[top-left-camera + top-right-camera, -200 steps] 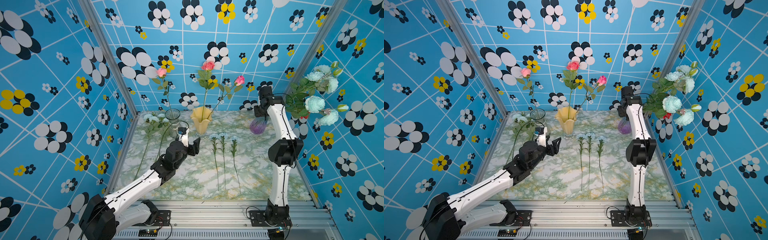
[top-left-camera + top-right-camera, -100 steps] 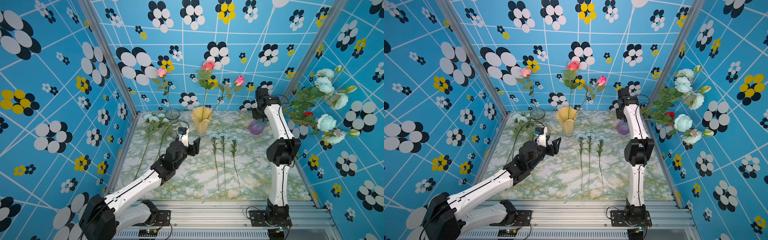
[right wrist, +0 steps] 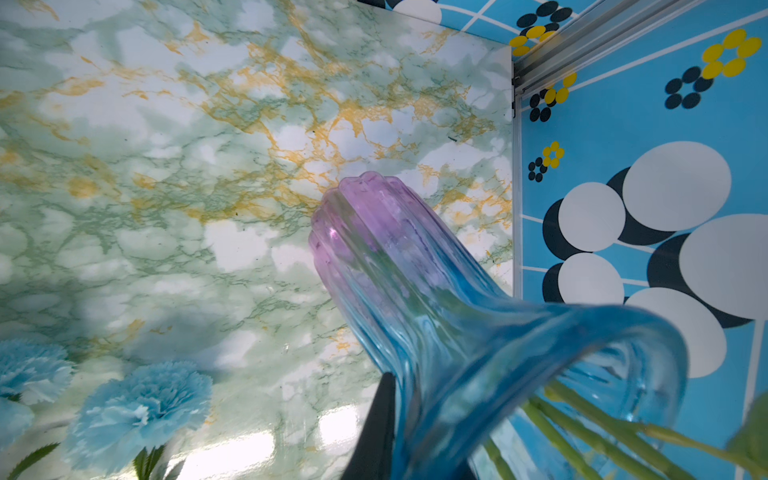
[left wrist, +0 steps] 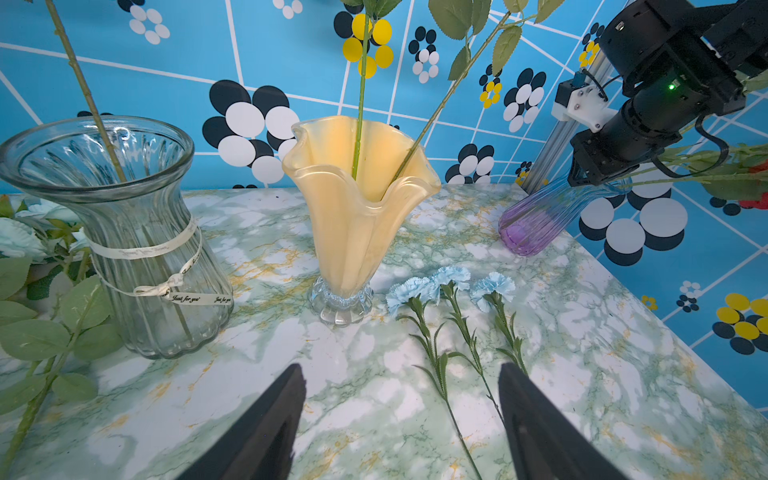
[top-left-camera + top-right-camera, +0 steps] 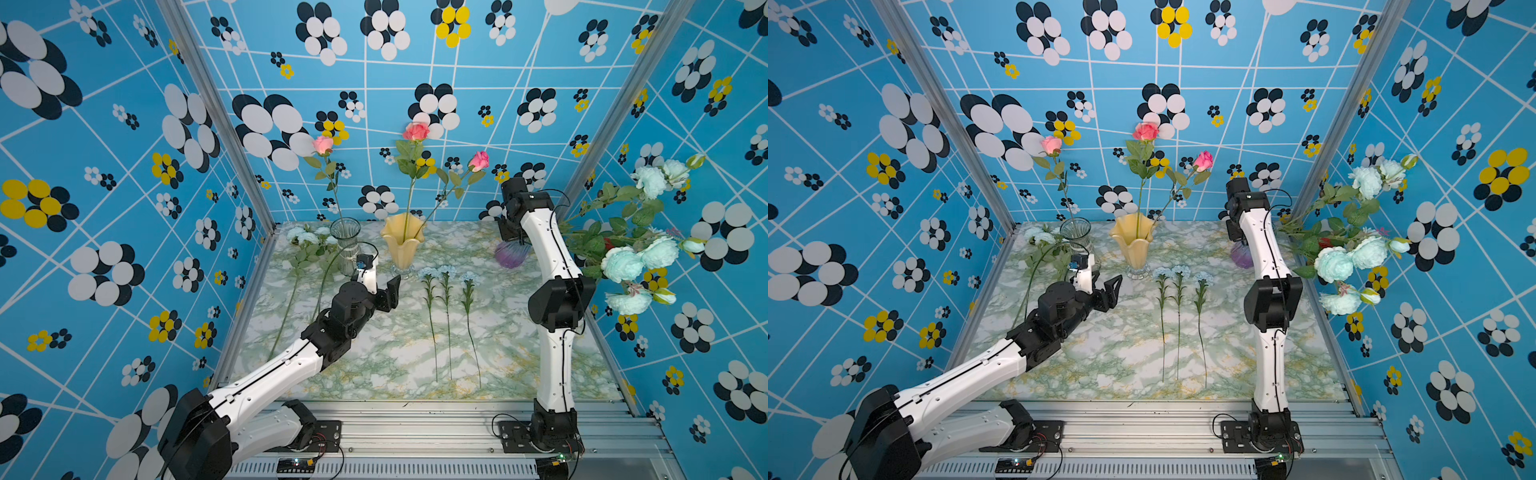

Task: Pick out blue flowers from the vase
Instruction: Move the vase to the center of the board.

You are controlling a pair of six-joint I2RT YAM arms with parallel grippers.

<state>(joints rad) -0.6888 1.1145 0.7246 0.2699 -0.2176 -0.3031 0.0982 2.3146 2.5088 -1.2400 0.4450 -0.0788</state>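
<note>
The purple-and-blue glass vase [image 5: 510,254] [image 5: 1241,257] [image 3: 374,232] stands tilted toward the right wall at the back right. Its big mint-blue flowers [image 5: 636,257] [image 5: 1347,259] hang out against that wall. My right gripper [image 5: 510,232] [image 3: 415,419] is shut on the vase's flared rim, with one finger [image 3: 380,424] pressed against the glass. Three blue carnations [image 5: 446,271] [image 5: 1177,271] [image 4: 451,278] lie side by side mid-table. My left gripper [image 5: 384,291] [image 5: 1102,291] [image 4: 400,370] hovers open and empty in front of the yellow vase [image 5: 402,245] [image 4: 357,216].
The yellow vase holds two pink roses [image 5: 415,132]. A clear ribbed vase [image 5: 345,241] [image 4: 137,249] holds one pink rose [image 5: 323,145]. Another mint-blue spray [image 5: 307,237] [image 4: 16,239] lies beside it at the back left. A red bloom [image 5: 609,243] sits among the leaves of the purple vase's spray.
My right gripper has closed at the purple vase's rim. The vase has tipped toward the right wall and its spray has swung down and outward. The left arm has not moved.
</note>
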